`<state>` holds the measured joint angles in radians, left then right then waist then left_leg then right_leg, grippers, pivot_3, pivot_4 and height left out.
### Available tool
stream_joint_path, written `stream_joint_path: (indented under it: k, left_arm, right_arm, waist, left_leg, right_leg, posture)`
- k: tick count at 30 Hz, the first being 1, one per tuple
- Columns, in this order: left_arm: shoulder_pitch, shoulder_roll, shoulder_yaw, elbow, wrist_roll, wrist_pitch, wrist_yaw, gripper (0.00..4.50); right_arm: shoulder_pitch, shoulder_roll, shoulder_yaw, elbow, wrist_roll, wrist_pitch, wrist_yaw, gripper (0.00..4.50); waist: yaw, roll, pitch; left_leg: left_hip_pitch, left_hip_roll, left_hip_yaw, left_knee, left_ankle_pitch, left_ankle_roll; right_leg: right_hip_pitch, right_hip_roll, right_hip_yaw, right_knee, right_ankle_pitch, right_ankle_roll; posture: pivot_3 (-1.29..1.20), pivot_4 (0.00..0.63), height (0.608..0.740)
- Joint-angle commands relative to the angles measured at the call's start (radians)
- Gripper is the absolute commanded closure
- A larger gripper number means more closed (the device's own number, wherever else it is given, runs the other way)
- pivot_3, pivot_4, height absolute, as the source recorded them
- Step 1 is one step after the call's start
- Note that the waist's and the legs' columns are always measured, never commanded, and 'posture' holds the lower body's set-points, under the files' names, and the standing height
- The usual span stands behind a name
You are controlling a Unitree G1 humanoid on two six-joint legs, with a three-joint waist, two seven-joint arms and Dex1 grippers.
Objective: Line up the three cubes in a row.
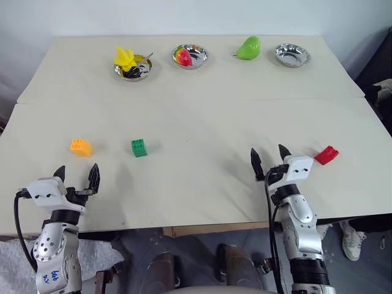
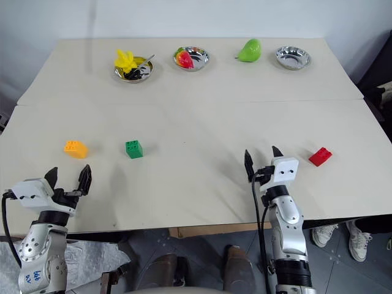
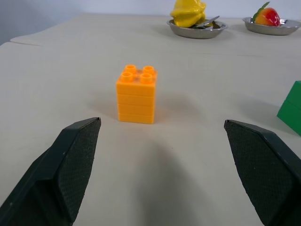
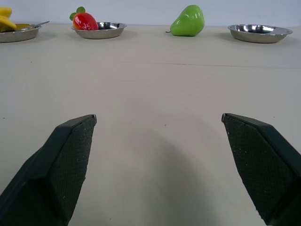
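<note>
An orange cube (image 1: 80,147) and a green cube (image 1: 139,147) stand apart on the left half of the table. The red cube (image 1: 326,155) lies tilted near the right edge. My left gripper (image 1: 77,174) hovers open just short of the orange cube (image 3: 136,96), which stands upright beyond its fingertips, the green cube's edge (image 3: 292,108) off to one side. My right gripper (image 1: 271,158) is open over bare table, left of the red cube, nothing between its fingers.
Along the far side stand three steel bowls: one with a yellow spiky toy (image 1: 126,59), one with a red fruit (image 1: 184,56), one bare (image 1: 291,54). A green pear (image 1: 248,48) sits between the last two. The table's front edge (image 1: 202,225) runs below both grippers.
</note>
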<state>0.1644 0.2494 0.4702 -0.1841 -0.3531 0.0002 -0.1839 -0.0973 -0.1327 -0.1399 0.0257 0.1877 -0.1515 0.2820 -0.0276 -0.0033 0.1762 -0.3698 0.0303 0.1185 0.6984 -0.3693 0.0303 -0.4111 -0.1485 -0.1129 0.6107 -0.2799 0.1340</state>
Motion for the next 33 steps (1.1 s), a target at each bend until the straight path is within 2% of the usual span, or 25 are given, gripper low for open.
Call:
stream_joint_path:
  k: [1, 4, 8, 9, 12, 16, 18, 23, 27, 30, 33]
  left_arm:
    - [0.018, 0.026, 0.008, -0.047, -0.009, 0.046, -0.001, 0.03]
    - [0.022, 0.054, 0.000, -0.080, -0.064, 0.099, -0.055, 0.03]
    - [0.030, 0.116, -0.027, -0.127, -0.142, 0.098, -0.223, 0.03]
    - [0.033, 0.168, -0.058, -0.148, -0.144, 0.090, -0.312, 0.03]
    - [-0.020, 0.329, -0.173, -0.162, -0.131, 0.055, -0.573, 0.03]
    - [-0.155, 0.396, -0.289, -0.077, -0.138, 0.048, -0.750, 0.03]
    - [-0.225, 0.447, -0.378, -0.029, -0.072, -0.004, -0.870, 0.03]
    - [-0.356, 0.369, -0.423, 0.048, -0.126, 0.066, -0.862, 0.03]
    - [-0.373, 0.343, -0.493, 0.055, -0.100, 0.063, -0.915, 0.03]
    - [-0.385, 0.335, -0.513, 0.064, -0.095, 0.063, -0.928, 0.03]
    - [-0.389, 0.336, -0.506, 0.072, -0.084, 0.059, -0.919, 0.03]
  right_arm:
    - [-0.005, -0.014, 0.004, -0.040, 0.017, -0.013, 0.020, 0.00]
    - [0.008, -0.028, 0.012, -0.082, 0.041, 0.002, 0.055, 0.00]
    - [0.043, -0.072, 0.013, -0.195, 0.122, 0.058, 0.133, 0.00]
    - [0.063, -0.110, -0.004, -0.255, 0.166, 0.094, 0.165, 0.00]
    - [0.144, -0.245, -0.103, -0.430, 0.309, 0.201, 0.238, 0.00]
    - [0.253, -0.333, -0.274, -0.517, 0.373, 0.239, 0.228, 0.00]
    - [0.343, -0.351, -0.380, -0.553, 0.412, 0.266, 0.220, 0.00]
    - [0.483, -0.333, -0.496, -0.500, 0.418, 0.279, 0.210, 0.00]
    - [0.520, -0.341, -0.500, -0.444, 0.419, 0.296, 0.250, 0.00]
    - [0.489, -0.369, -0.487, -0.419, 0.421, 0.354, 0.232, 0.00]
    - [0.359, -0.427, -0.478, -0.380, 0.419, 0.504, 0.117, 0.00]
  waist:
    - [0.000, 0.000, 0.000]
    - [-0.001, 0.000, 0.000]
    - [0.002, 0.000, 0.000]
    - [0.002, 0.000, 0.000]
    - [0.015, 0.002, 0.001]
    - [0.023, 0.003, -0.001]
    - [0.028, 0.003, -0.001]
    - [0.027, 0.004, -0.001]
    - [0.018, 0.004, -0.002]
    - [0.020, 0.004, -0.002]
    - [0.020, 0.004, -0.002]
  left_leg:
    - [0.000, 0.000, 0.000, 0.000, 0.000, 0.000]
    - [0.000, 0.000, 0.000, 0.000, 0.000, 0.000]
    - [0.000, 0.000, -0.001, 0.000, 0.000, 0.000]
    - [0.000, 0.000, -0.001, 0.000, 0.000, 0.000]
    - [-0.001, -0.001, -0.001, 0.000, 0.000, 0.000]
    - [0.000, -0.001, 0.001, 0.000, -0.001, 0.001]
    - [0.000, -0.001, 0.001, 0.000, -0.001, 0.000]
    - [0.000, -0.002, 0.002, 0.000, -0.001, -0.001]
    - [0.002, -0.001, 0.004, 0.000, -0.001, -0.001]
    - [0.002, 0.000, 0.004, 0.000, -0.001, -0.001]
    - [0.002, 0.001, 0.005, 0.001, -0.001, -0.001]
  right_leg:
    - [0.000, 0.000, 0.000, 0.000, 0.000, 0.000]
    - [0.000, 0.000, 0.000, 0.000, 0.000, 0.000]
    - [0.000, 0.000, 0.000, 0.000, 0.000, 0.000]
    - [0.000, 0.000, 0.000, 0.000, 0.000, 0.000]
    - [0.000, 0.000, 0.000, 0.000, 0.000, -0.001]
    - [0.000, 0.000, 0.000, -0.001, 0.000, -0.001]
    - [0.000, 0.002, 0.000, -0.001, 0.000, -0.001]
    - [0.001, 0.005, 0.000, -0.003, 0.000, 0.000]
    - [0.001, 0.006, 0.002, -0.004, 0.000, 0.000]
    - [0.001, 0.007, 0.003, -0.004, 0.000, 0.000]
    - [0.001, 0.007, 0.005, -0.003, 0.000, 0.000]
  posture:
    - [0.00, 0.150, 0.740]
    - [0.00, 0.150, 0.740]
    - [0.00, 0.150, 0.740]
    - [0.00, 0.150, 0.740]
    - [0.00, 0.150, 0.740]
    - [0.00, 0.150, 0.740]
    - [0.00, 0.150, 0.740]
    - [0.00, 0.150, 0.740]
    - [0.00, 0.150, 0.740]
    - [0.00, 0.150, 0.740]
    - [0.00, 0.150, 0.740]
